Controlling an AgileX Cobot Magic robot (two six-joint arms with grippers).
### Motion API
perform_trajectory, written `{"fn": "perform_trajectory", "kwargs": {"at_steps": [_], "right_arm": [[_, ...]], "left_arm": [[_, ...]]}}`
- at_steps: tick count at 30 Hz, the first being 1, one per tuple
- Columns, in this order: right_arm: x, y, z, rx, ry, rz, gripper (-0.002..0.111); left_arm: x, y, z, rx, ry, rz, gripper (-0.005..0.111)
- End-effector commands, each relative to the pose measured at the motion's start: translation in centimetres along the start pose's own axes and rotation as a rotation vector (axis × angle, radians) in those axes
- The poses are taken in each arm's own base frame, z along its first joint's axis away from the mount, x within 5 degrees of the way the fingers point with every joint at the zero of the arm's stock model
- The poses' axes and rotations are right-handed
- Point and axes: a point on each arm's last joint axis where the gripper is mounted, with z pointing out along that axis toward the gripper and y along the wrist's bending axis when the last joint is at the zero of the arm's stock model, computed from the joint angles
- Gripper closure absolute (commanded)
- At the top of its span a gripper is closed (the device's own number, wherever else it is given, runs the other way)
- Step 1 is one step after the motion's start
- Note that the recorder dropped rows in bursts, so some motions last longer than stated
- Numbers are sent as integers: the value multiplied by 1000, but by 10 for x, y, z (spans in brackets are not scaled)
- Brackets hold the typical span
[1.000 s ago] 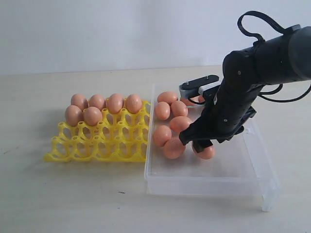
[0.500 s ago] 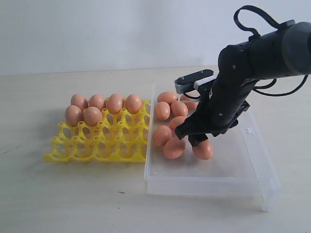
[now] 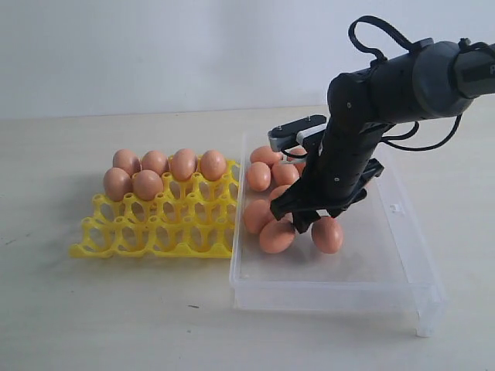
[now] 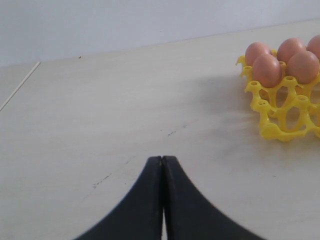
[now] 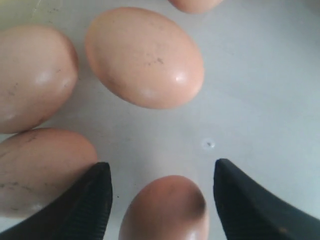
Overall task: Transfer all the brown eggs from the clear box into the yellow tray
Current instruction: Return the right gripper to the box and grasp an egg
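Brown egg [image 5: 167,212] between right gripper [image 5: 161,169] jaws

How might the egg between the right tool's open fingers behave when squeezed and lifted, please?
The egg looks smooth and rounded, so it may slip unless the right tool closes across its middle. Loose on the clear box floor, it would likely roll against the neighbouring eggs if nudged.

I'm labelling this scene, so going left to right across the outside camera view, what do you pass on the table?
yellow tray → loose brown eggs → bare right end of the clear box
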Motion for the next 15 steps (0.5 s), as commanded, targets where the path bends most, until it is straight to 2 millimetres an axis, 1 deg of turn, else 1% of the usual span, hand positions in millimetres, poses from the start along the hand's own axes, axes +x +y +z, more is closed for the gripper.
{"fn": "perform_trajectory", "kwargs": {"at_steps": [1,12,15], "right_arm": [[0,-1,0,0,9,-7,50],[2,0,0,-17,39,25,50],[0,0,0,-16,12,36,54]], "left_arm": [[-2,0,0,6,-13,-6,107],[-2,0,0,6,-13,-6,107],[-2,0,0,6,-13,-6,107]]}}
